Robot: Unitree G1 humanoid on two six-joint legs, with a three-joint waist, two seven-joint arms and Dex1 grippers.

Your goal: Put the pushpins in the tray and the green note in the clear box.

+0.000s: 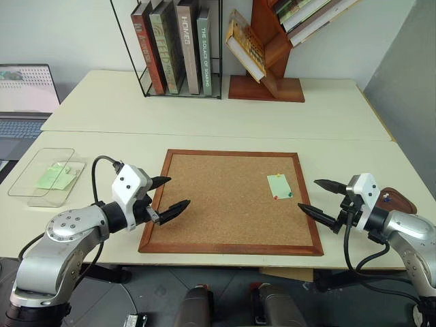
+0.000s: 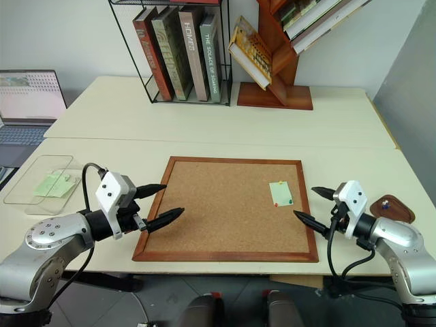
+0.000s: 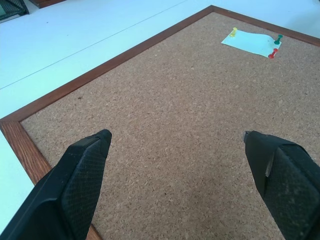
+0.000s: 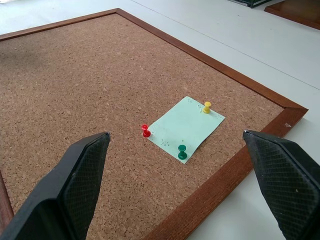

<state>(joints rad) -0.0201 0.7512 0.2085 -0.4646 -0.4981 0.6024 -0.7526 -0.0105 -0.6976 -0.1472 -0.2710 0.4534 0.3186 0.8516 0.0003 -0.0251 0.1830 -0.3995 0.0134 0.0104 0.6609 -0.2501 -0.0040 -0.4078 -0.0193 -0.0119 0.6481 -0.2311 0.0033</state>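
Note:
The green note (image 4: 186, 128) lies on the right part of the corkboard (image 1: 218, 197), held by three pushpins: yellow (image 4: 207, 106), red (image 4: 145, 131) and green (image 4: 182, 152). My right gripper (image 1: 308, 194) hovers open just off the board's right edge, pointing at the note, with nothing between its fingers. Over the board's left edge, my left gripper (image 1: 177, 191) is open and empty too. The tray (image 1: 405, 202) sits on the table behind my right hand. The clear box (image 1: 27, 184) rests at the far left and holds pale green slips (image 1: 56, 176).
A small blue-headed pin (image 2: 385, 202) lies in the tray. A laptop (image 1: 24, 102) stands at the far left. A wire rack of books (image 1: 178, 48) and a wooden slanted shelf (image 1: 269, 54) stand at the back of the table.

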